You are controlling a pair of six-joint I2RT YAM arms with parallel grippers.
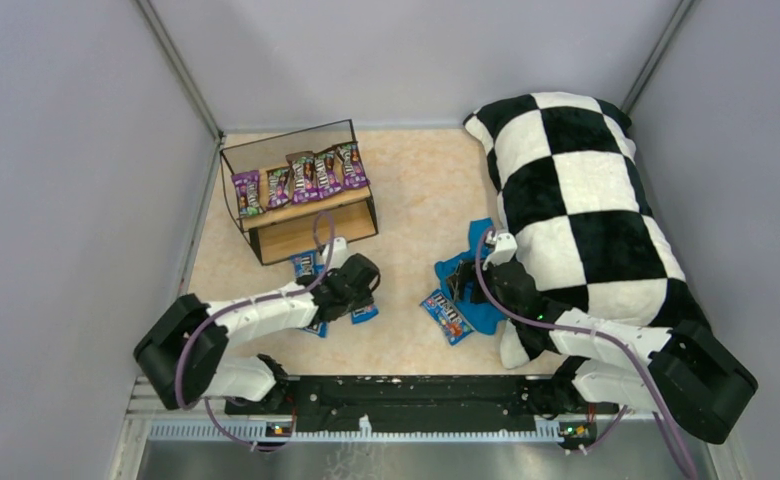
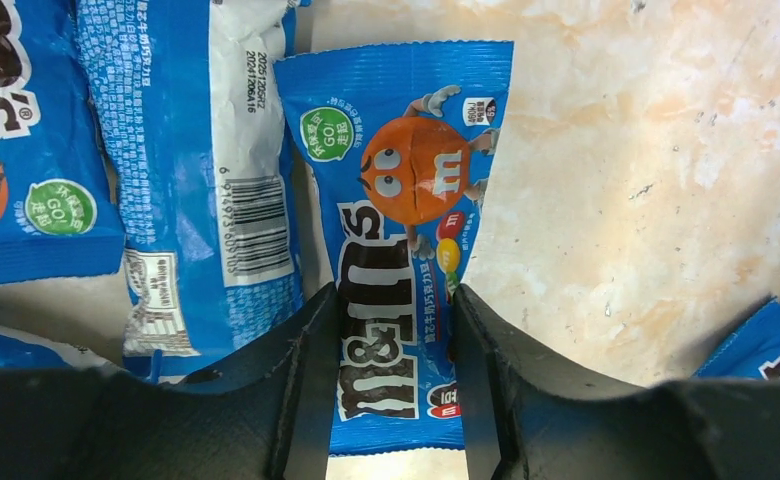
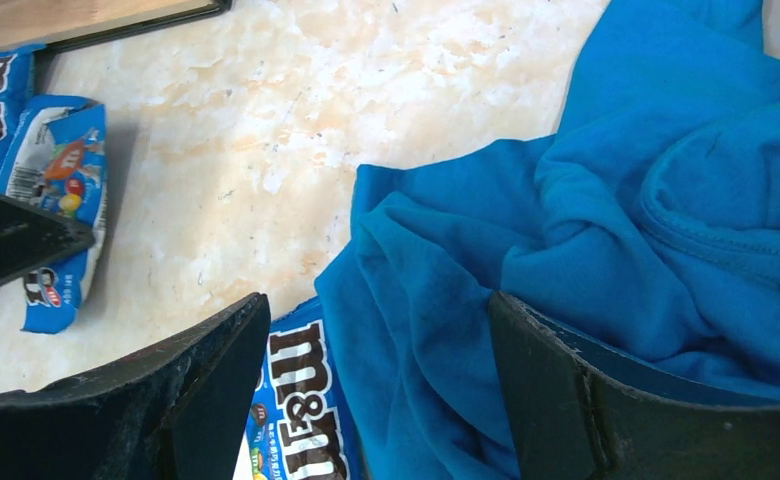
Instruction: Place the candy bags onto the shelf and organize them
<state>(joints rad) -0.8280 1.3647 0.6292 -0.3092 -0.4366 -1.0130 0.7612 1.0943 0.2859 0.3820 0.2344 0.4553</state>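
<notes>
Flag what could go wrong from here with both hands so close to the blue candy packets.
1. The left hand straddles the glossy blue candy packet with the orange character; its slick film may slip or buckle. The barcode-side blue packet lies right beside it and could get dragged along.
2. The right hand is open over the crumpled blue cloth, which covers the edge of another blue packet; closing there may pinch cloth too.

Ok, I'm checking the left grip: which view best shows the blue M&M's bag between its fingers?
Left wrist: the blue M&M's bag lies large, jaws flanking it. In top external the left gripper covers it; right wrist shows it only small.
</notes>
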